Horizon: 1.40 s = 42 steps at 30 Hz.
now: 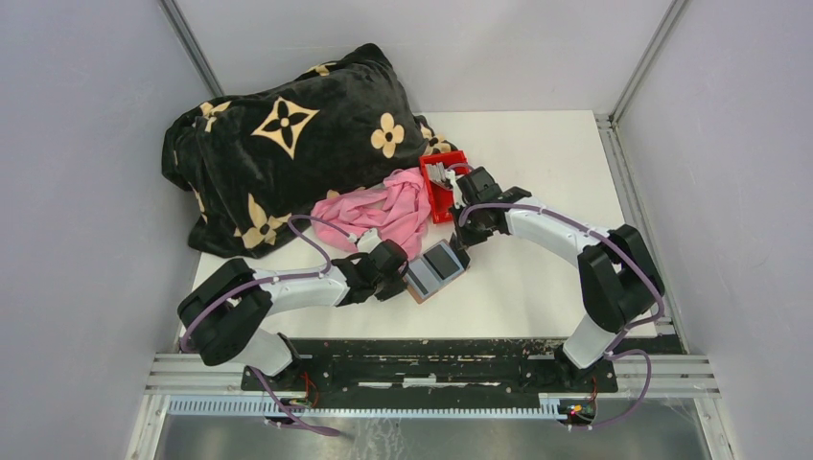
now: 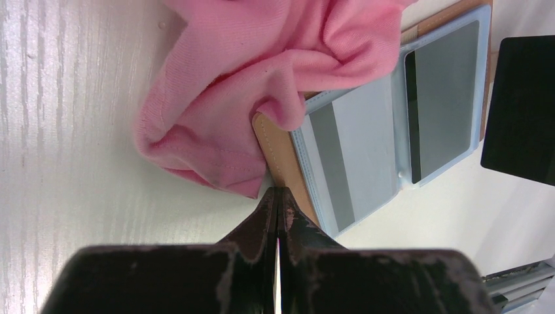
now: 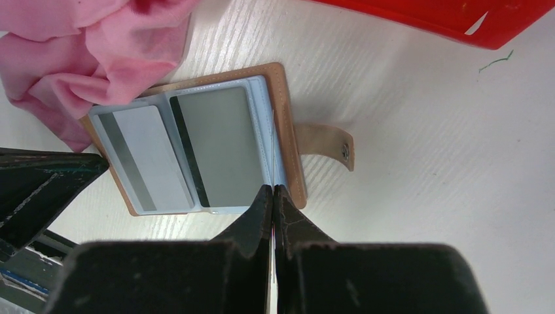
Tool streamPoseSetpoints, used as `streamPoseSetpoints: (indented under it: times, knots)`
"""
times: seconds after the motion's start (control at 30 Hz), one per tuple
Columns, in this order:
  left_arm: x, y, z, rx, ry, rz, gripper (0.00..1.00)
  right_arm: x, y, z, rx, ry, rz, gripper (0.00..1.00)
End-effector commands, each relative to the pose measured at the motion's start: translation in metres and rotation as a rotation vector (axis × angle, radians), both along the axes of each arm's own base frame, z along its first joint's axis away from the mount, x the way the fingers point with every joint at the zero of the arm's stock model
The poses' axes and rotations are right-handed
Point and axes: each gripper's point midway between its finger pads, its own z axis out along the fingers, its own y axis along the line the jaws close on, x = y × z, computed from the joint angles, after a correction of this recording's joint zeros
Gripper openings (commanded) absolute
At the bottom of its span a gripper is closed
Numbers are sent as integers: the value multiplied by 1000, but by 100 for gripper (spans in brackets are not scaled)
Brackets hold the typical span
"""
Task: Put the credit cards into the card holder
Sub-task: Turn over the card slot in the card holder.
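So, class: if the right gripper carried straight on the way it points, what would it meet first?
The card holder: the right gripper, closed, points at the pale blue sleeve beside its brown right edge. The tips look almost on it, though depth is unclear.

The card holder (image 3: 290,134) lies open on the white surface (image 3: 425,196), with two credit cards (image 3: 219,140) in its slots. A pink cloth (image 3: 98,46) covers its far-left corner. The right gripper (image 3: 272,191), fingers (image 3: 257,214) pressed together, is at its near edge.
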Motion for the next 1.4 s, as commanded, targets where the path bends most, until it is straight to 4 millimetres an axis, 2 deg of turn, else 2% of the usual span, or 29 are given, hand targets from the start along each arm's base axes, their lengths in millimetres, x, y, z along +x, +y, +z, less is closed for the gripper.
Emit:
streamPoseSetpoints:
  times: [0.0,0.33,0.57,0.8,1.07,1.37]
  knots:
    - [-25,42,-39,182,107,13,3,2,9,-2,31,-11,10,1]
    - [-24,46,-40,195,108,20,3,-2,2,-10,2,-5,16,1]
    - [-21,51,-39,205,103,34,3,-9,7,-11,33,18,34,1]
    - [-21,53,-40,208,106,35,3,-16,16,-2,94,26,61,1]
    - [-20,54,-41,211,106,35,3,-20,15,4,103,15,65,1]
    - [-22,53,-44,212,115,28,3,-12,20,31,91,-39,78,1]
